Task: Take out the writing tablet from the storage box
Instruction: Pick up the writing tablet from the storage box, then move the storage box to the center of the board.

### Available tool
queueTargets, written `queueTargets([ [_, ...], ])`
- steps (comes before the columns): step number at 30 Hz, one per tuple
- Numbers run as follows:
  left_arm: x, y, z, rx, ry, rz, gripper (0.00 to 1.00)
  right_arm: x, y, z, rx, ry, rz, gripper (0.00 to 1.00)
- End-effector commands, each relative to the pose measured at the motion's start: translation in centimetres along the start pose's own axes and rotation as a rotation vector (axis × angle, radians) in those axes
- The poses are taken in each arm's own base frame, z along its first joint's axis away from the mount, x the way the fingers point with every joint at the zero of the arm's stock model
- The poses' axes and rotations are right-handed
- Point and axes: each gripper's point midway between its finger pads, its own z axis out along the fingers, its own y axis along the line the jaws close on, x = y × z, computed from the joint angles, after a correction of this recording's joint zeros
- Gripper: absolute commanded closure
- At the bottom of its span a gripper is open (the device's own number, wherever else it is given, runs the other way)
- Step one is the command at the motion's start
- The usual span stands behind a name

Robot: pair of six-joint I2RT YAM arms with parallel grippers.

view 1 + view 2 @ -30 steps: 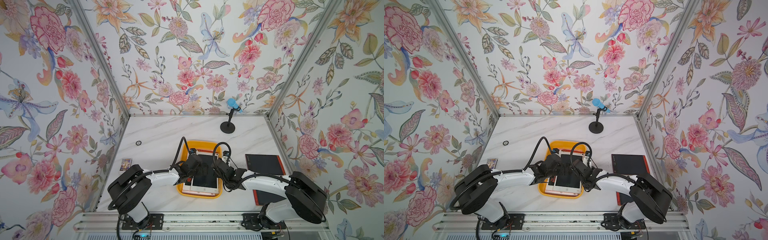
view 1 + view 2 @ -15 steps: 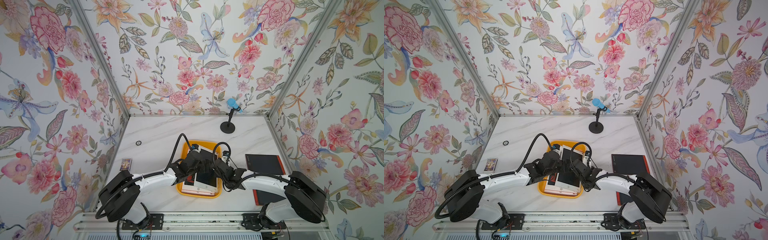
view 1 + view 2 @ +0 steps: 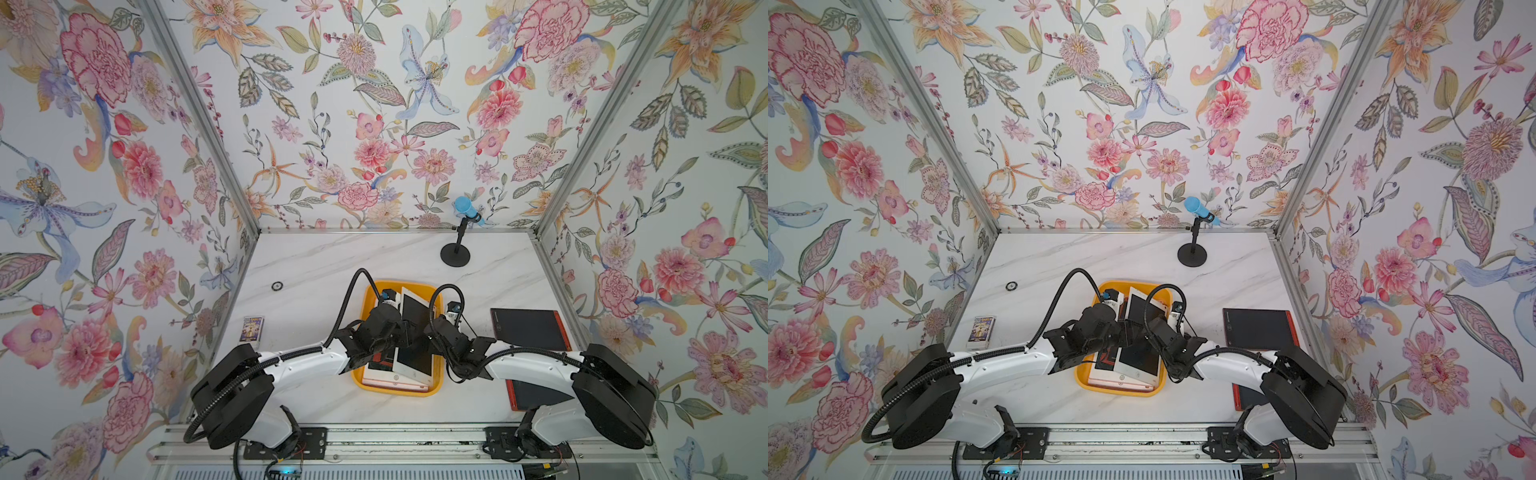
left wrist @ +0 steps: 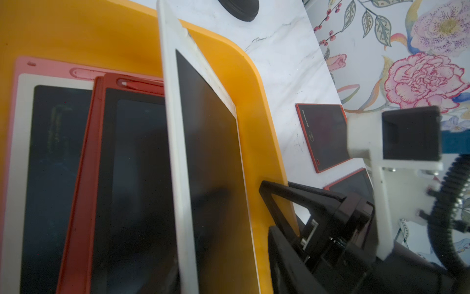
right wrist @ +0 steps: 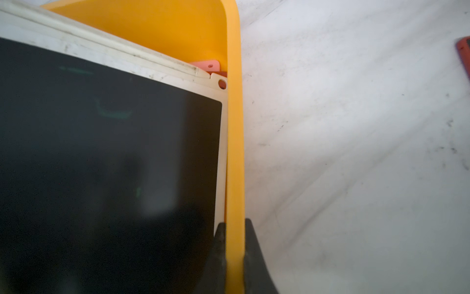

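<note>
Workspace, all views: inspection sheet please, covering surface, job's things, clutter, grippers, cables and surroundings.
Surface: white marble table, scuffed beside the box in the right wrist view.
Job's things: yellow storage box holds a white tablet tilted up on edge; a red tablet lies on a pink tablet. Two red-edged tablets lie outside on the table.
Clutter: card pack, small ring, blue microphone on a stand.
Grippers: right gripper shut on the storage box wall; left gripper at the white tablet, jaws hidden.
Cables: black conduit loops arc over the box.
Surroundings: floral walls, metal frame.
</note>
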Motion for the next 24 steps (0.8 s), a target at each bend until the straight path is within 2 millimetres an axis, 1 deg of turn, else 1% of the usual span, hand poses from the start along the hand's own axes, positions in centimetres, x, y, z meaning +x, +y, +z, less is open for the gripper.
queueTargets([
  [1, 0.2, 0.3, -0.5, -0.005, 0.004, 0.016, 0.64, 2.1, -1.6, 0.2, 0.035, 0.071, 0.006, 0.93],
  [3, 0.4, 0.7, -0.6, -0.011, 0.007, 0.017, 0.73, 2.2, -1.7, 0.2, 0.037, 0.072, 0.008, 0.93],
  [6, 0.1, 1.0, -1.0, -0.01, -0.004, 0.01, 0.84, 2.3, -1.7, 0.3, 0.039, 0.076, 0.013, 0.93],
  [9, -0.9, 1.0, -1.8, 0.002, -0.034, 0.002, 0.93, 2.4, -1.6, 0.5, 0.036, 0.081, 0.024, 0.93],
  [11, -1.8, 0.8, -2.5, 0.013, -0.059, 0.002, 0.98, 2.4, -1.5, 0.6, 0.034, 0.086, 0.028, 0.93],
  [14, -3.6, 0.9, -3.9, 0.018, -0.102, 0.006, 1.0, 2.5, -1.3, 0.8, 0.034, 0.095, 0.027, 0.93],
  [19, -6.4, 1.9, -6.8, -0.012, -0.177, 0.011, 1.0, 2.5, -1.2, 1.1, 0.037, 0.101, 0.05, 0.94],
  [24, -9.6, 3.5, -11.1, -0.046, -0.29, -0.002, 1.0, 1.1, -0.7, 1.8, 0.029, 0.097, 0.097, 0.94],
])
